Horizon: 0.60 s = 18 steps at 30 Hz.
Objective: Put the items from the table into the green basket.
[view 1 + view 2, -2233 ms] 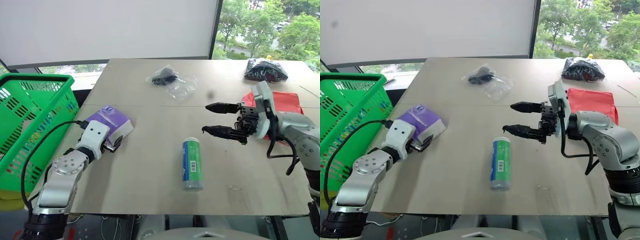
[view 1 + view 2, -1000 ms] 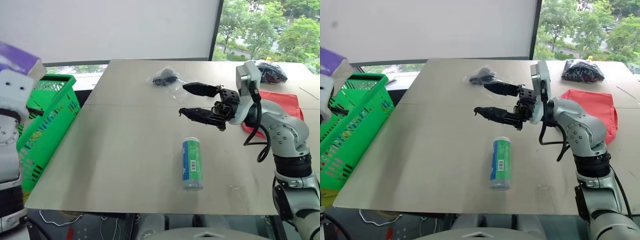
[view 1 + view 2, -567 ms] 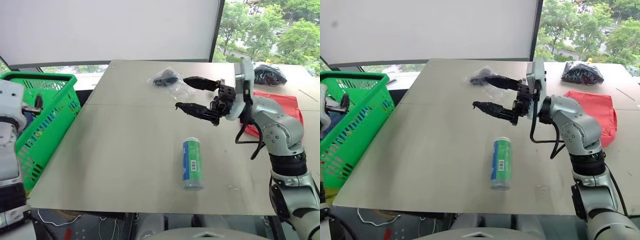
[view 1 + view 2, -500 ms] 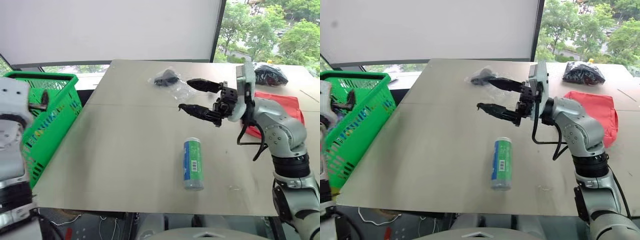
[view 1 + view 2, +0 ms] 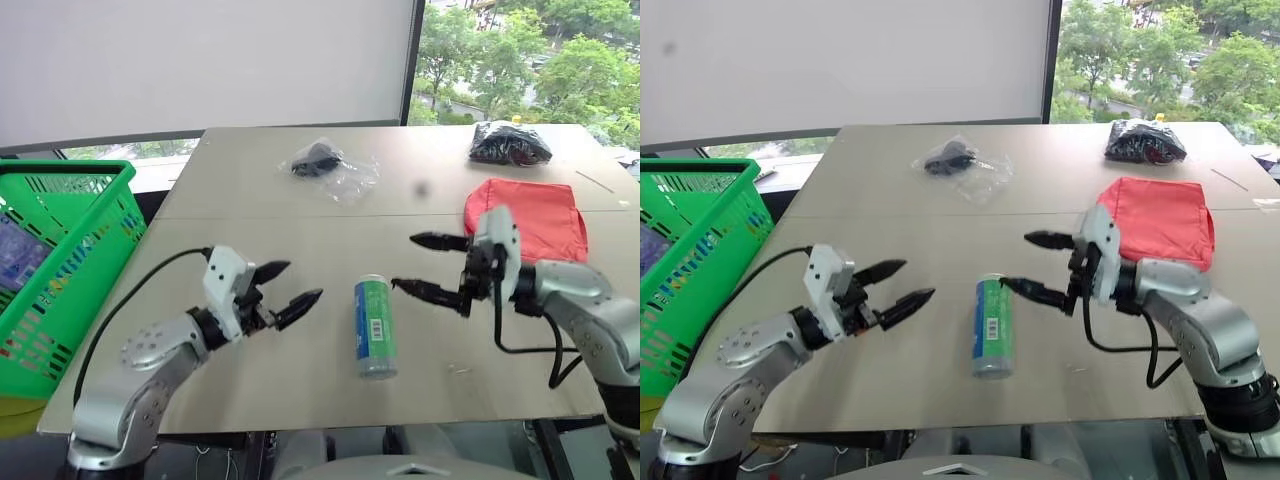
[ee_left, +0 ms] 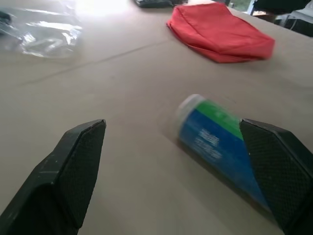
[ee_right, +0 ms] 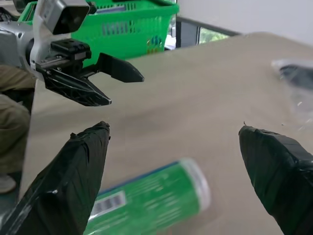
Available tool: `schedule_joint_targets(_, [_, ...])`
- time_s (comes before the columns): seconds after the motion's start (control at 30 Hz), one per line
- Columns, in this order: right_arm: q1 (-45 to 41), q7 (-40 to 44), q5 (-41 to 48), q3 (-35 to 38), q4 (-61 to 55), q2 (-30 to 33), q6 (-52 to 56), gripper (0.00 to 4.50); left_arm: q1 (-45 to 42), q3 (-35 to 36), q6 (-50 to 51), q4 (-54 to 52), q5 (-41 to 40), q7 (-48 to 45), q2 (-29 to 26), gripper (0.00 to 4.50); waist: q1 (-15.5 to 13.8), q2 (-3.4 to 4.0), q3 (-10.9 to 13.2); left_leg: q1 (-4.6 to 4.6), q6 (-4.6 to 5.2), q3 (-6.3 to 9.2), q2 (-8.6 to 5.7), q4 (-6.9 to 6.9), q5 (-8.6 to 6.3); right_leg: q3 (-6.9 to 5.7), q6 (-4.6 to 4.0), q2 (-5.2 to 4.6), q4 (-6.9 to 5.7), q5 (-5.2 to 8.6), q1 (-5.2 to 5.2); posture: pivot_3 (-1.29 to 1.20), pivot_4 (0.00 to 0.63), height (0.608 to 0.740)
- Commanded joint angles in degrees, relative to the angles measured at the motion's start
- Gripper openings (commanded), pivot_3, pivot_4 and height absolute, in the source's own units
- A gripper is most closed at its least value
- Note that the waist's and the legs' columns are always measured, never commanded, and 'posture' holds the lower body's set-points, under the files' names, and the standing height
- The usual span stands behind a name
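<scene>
Both grippers are empty with jaws spread wide, and both are aimed at the same green-blue cylinder [image 5: 373, 327], so that's your main risk: the left gripper [image 5: 285, 288] sits at the cylinder's 9 o'clock, the right gripper [image 5: 420, 265] at its 2 o'clock, each near it and not touching. If you drive both in, you'll get a finger clash over the can or knock it away. It's lying on its side on the table [image 5: 250, 235], long axis running 12 to 6, so any glancing touch from 9 or 3 will likely roll it sideways; a push from the right sends it toward the left gripper, not the near edge, but a nudge along its length could slide it toward 6 and off the front. Pick one arm. The green basket [image 5: 70, 180] is out at 9 o'clock beyond the table edge with the purple-and-white pack [image 5: 20, 255] already inside, so I'd judge the left arm has the shorter carry. Still on the table: red pouch [image 5: 525, 215] at 2, right behind the right arm, so watch you don't drag it on retreat; clear bag [image 5: 330, 165] at 12; black bag [image 5: 510, 143] at far 1.
</scene>
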<state>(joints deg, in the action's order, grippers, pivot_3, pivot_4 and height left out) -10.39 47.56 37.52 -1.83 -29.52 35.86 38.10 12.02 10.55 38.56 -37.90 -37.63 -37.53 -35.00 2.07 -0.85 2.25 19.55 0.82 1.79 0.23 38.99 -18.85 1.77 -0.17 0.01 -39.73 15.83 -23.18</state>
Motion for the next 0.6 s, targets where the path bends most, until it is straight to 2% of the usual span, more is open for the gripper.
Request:
schedule_joint_targets(0.03, [-0.11,-1.61,-0.72,0.50,-1.39,0.37,0.06,4.50,1.20,2.66,1.04,-4.63,-2.21,0.29,-2.00,4.49,-0.10,0.16,1.21,-0.43,0.00,0.01,-0.01,0.01,0.00,-0.03,0.00,0.00,0.07,0.04,0.51,0.00,0.079,0.740])
schedule_joint_targets(0.07, [0.36,-1.17,-0.70,0.58,-1.21,0.68,0.03,4.50,1.75,3.37,1.48,-4.89,-2.80,0.66,-2.28,4.49,-0.13,0.25,1.54,-0.83,0.00,0.01,-0.01,0.01,0.00,-0.03,0.03,0.02,0.22,0.07,0.70,0.01,0.082,0.740])
schedule_joint_targets(0.1, [1.01,-0.63,-0.89,0.59,-1.24,1.11,-0.24,4.50,2.44,3.82,1.79,-5.18,-3.27,0.90,-2.46,4.49,-0.20,0.32,1.67,-0.85,0.01,0.00,-0.02,0.01,0.00,-0.02,0.06,0.06,0.24,0.08,0.73,0.00,0.085,0.740])
schedule_joint_targets(0.4, [5.39,-0.34,0.99,-0.22,-5.15,2.65,1.98,4.50,3.63,-0.48,2.53,-7.67,-4.12,6.26,1.24,4.49,-1.25,0.46,1.96,-0.56,0.06,0.10,0.03,-0.14,-0.03,-0.08,0.04,0.12,0.73,0.04,0.62,0.00,0.073,0.740])
schedule_joint_targets(0.6, [7.00,2.59,-4.61,-0.38,0.76,6.47,-1.73,4.50,9.36,0.18,2.11,-10.17,-4.49,3.02,-1.71,4.49,-1.41,0.43,2.21,-0.57,0.09,0.09,0.02,-0.16,-0.05,-0.10,0.05,0.07,0.84,0.04,0.67,0.01,0.078,0.740])
